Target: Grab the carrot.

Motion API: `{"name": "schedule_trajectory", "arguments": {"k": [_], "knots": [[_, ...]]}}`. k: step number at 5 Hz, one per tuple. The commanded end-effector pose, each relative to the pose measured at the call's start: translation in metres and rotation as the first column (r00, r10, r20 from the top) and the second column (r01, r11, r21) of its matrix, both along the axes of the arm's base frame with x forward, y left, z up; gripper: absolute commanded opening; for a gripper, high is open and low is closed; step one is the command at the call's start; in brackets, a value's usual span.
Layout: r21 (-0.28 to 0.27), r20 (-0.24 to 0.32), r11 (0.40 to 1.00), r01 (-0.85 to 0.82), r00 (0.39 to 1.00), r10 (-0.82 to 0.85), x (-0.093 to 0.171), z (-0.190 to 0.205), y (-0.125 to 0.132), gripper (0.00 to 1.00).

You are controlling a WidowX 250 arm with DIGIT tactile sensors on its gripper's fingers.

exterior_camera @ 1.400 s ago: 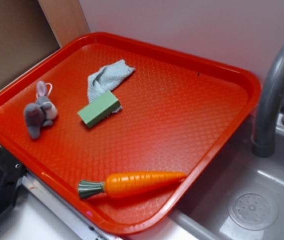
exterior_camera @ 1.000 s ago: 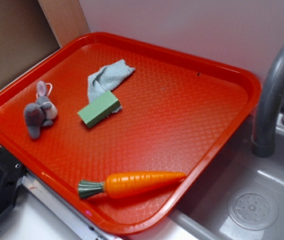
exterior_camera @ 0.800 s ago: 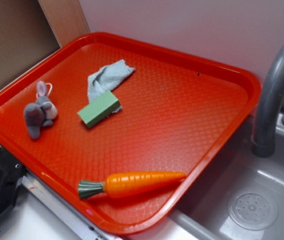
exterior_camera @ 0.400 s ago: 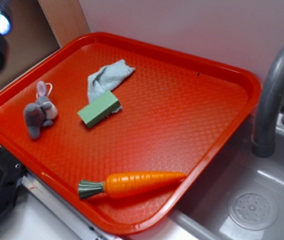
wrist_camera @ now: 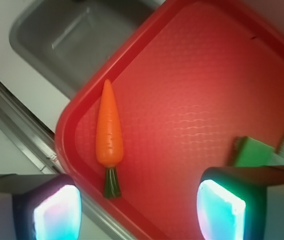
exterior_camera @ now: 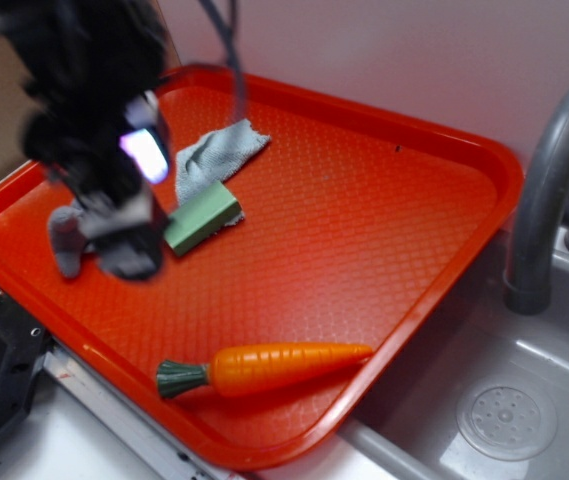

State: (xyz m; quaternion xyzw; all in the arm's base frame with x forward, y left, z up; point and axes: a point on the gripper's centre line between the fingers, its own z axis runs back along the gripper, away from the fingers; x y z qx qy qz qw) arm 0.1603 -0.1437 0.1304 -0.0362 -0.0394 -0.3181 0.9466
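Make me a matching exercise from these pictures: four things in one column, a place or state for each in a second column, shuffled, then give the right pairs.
Things:
1. carrot
2. green block
3. cloth
4. gripper

Places or states:
A. crumpled near the tray's far edge, behind the block
B. open, with nothing between its pads
C. lying flat along the tray's near rim, beside the sink
D. mid-tray, its far end on the edge of the cloth

Right pairs: 1-C, 2-D, 3-A, 4-B

All of them except the gripper lie on the red tray.
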Motion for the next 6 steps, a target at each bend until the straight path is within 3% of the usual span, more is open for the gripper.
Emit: {"name": "schedule_trajectory", "arguments": {"k": [1,6], "knots": [[0.064,-0.077,0.995,0.081,0.994,-0.076,-0.004,-0.045,-0.035,1.00],[0.151,-0.207,0.975,0.163,0.970,-0.130,-0.013,-0.112,-0.038,1.00]]}}
